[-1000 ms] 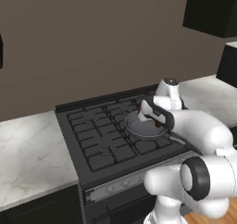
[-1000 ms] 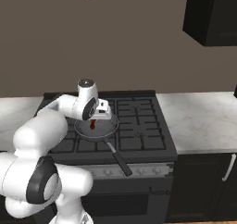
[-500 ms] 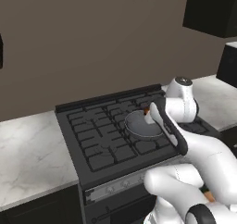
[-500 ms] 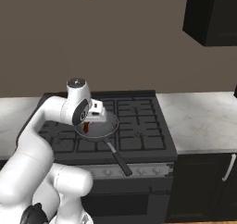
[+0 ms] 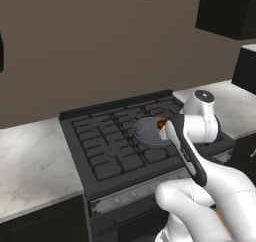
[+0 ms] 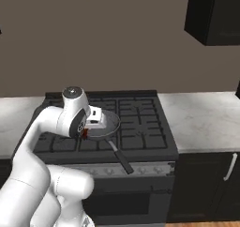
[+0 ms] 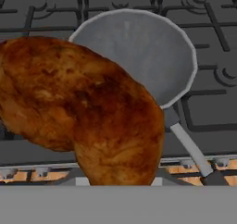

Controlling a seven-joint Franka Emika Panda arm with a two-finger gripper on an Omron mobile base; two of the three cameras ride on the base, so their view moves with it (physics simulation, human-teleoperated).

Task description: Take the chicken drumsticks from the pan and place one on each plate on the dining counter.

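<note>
A reddish-brown chicken drumstick (image 7: 92, 112) hangs close before the hand camera, hiding the fingertips. My gripper (image 6: 86, 133) is shut on it, just above the near left rim of the pan (image 6: 105, 127). The drumstick shows as a small dark red bit (image 6: 85, 135) under the hand, and as a brown spot (image 5: 161, 123) at the pan's right rim. The round grey pan (image 7: 143, 52) sits on the black stove grates with its inside bare; its thin dark handle (image 7: 190, 149) points to the stove's front. The plates and the dining counter are out of view.
The black stove (image 5: 110, 141) has marble worktops on both sides (image 5: 30, 156) (image 6: 201, 116). Dark wall cabinets hang at the upper right (image 6: 215, 15). My own white arm (image 5: 200, 186) crosses the stove's front right corner.
The hand has risen off the pan with the drumstick in it and drawn back toward the stove's front edge. The arm's lower links have swung round.
</note>
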